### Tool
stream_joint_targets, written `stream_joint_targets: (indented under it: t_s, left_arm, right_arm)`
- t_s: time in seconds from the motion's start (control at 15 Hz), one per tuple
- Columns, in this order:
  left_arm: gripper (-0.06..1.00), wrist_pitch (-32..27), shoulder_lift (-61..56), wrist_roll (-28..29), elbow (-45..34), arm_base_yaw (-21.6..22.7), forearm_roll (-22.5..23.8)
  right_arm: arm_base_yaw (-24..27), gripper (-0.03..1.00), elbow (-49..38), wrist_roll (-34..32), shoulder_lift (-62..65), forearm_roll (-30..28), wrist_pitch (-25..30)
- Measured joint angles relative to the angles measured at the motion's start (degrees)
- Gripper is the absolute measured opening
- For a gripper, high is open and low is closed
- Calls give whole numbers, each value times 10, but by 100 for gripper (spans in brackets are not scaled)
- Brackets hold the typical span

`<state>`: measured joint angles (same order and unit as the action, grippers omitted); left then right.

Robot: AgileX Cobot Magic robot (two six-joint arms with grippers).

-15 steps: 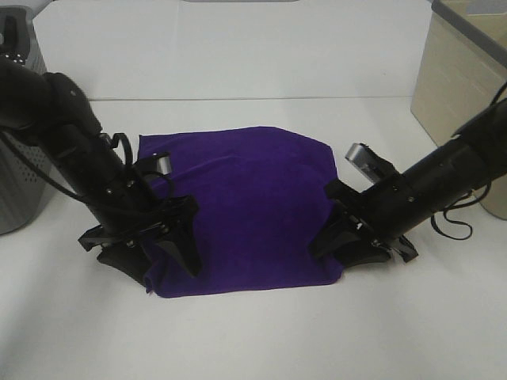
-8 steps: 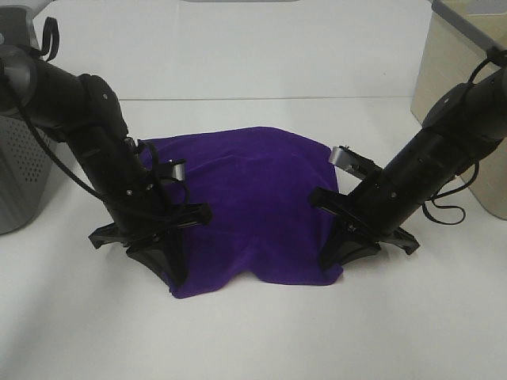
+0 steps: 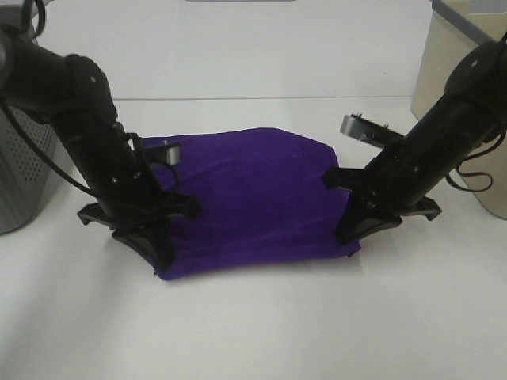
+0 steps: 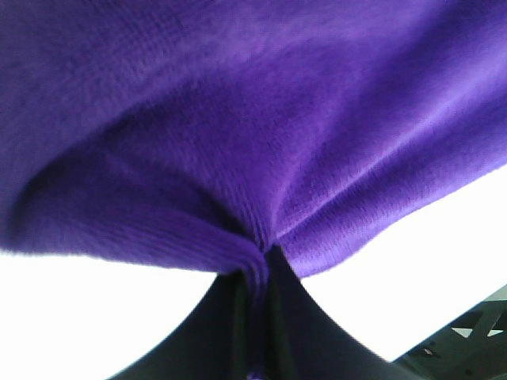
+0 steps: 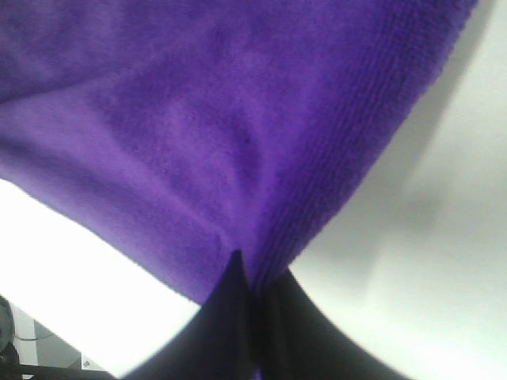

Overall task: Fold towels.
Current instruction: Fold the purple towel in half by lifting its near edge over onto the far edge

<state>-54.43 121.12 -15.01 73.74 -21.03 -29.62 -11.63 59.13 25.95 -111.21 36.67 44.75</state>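
White worktop [image 3: 253, 332] open before and behind, purple towel [image 3: 245, 190] laid at centre, near edge held up, grey basket [image 3: 24, 182] and beige bin [image 3: 451, 87] at side rims, arms tilted steeply down, left pincer [image 3: 161, 255] and right pincer [image 3: 347, 235] clamped on the towel's near corners

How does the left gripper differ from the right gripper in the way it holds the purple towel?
The left gripper pinches the towel at its near left corner; the right gripper pinches the near right corner. At the left jaws the towel bunches into thick folds; at the right jaws it enters flatter, hem showing. Both are shut on the towel.
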Motion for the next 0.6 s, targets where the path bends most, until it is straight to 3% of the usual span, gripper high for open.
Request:
stream_joint_targets:
  t_s: [0.33,0.6]
  left_arm:
    - [0,36,-141,37,-1,0,42]
    - [0,85,-145,37,53,0,60]
  right_arm:
    - [0,2,15,-10,107,4,3]
    - [0,2,108,-10,106,-7,-45]
